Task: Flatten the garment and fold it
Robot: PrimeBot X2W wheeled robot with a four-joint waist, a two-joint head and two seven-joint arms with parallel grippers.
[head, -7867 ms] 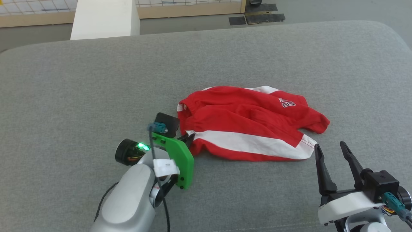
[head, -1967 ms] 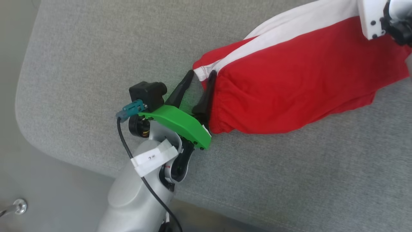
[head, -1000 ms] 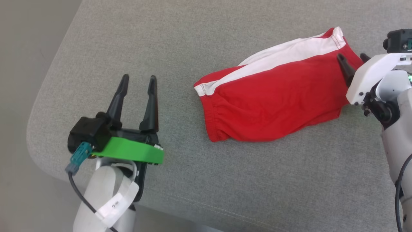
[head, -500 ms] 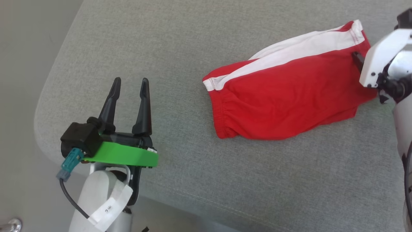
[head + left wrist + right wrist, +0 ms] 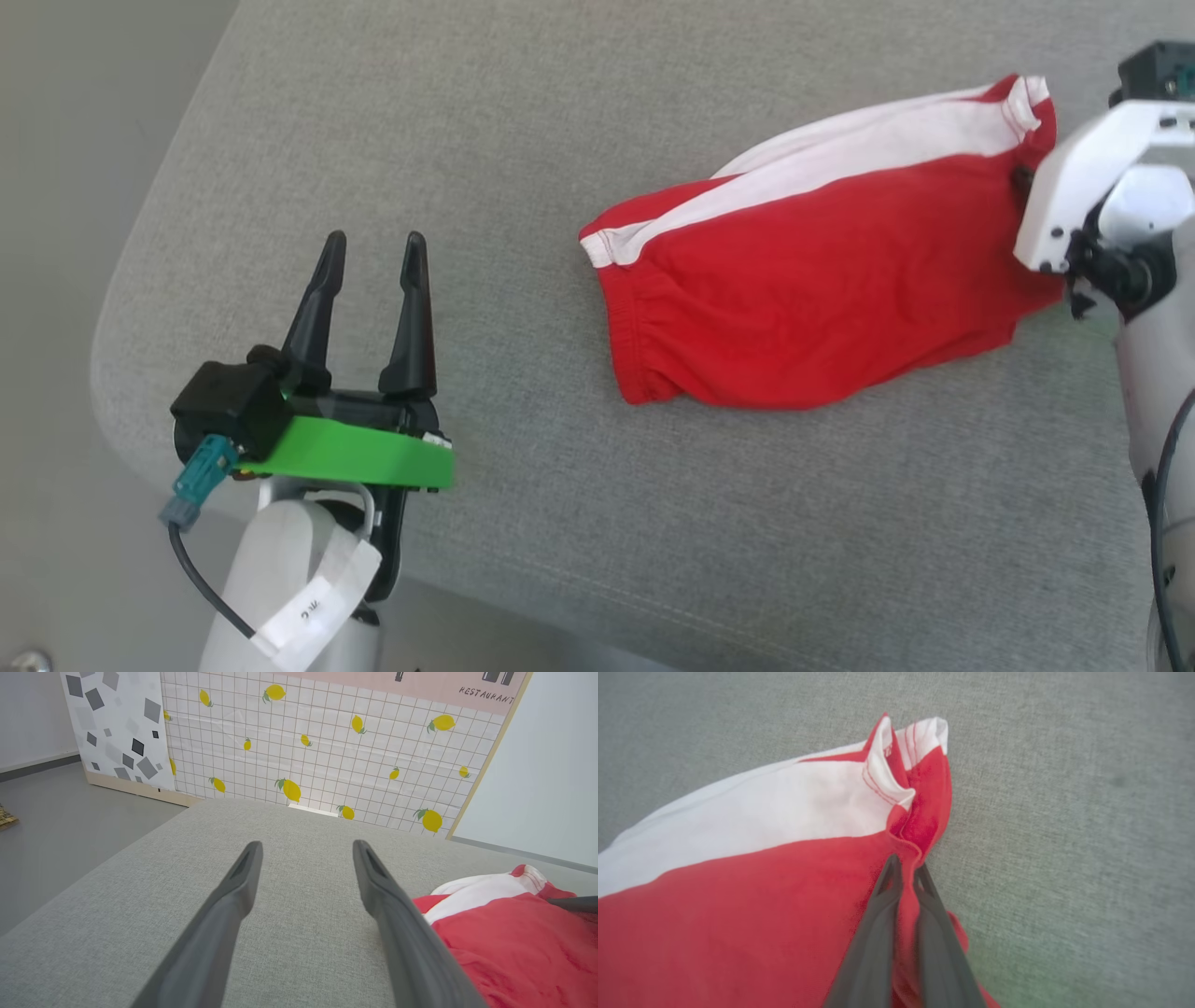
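Shorts (image 5: 812,280) on the gray cushion (image 5: 560,560), in the right half of the head view. Bright red, with a wide white stripe along the top side. Stretchy band end toward the middle of the picture, leg end at the upper right.

Right gripper (image 5: 1023,177) at the right edge of the head view, right at that leg end. Fingers (image 5: 878,933) pinched tight on a fold of red cloth, just under the white trim, in the middle of the right wrist view.

Left gripper (image 5: 373,247) at the lower left of the head view, near the round corner of the cushion, well apart from the shorts. Fingers (image 5: 224,914) spread wide, holding nothing, tips pointing up the picture. In the left wrist view, bare cushion under them, red cloth at the lower right, lemon wall (image 5: 327,742) across the top.
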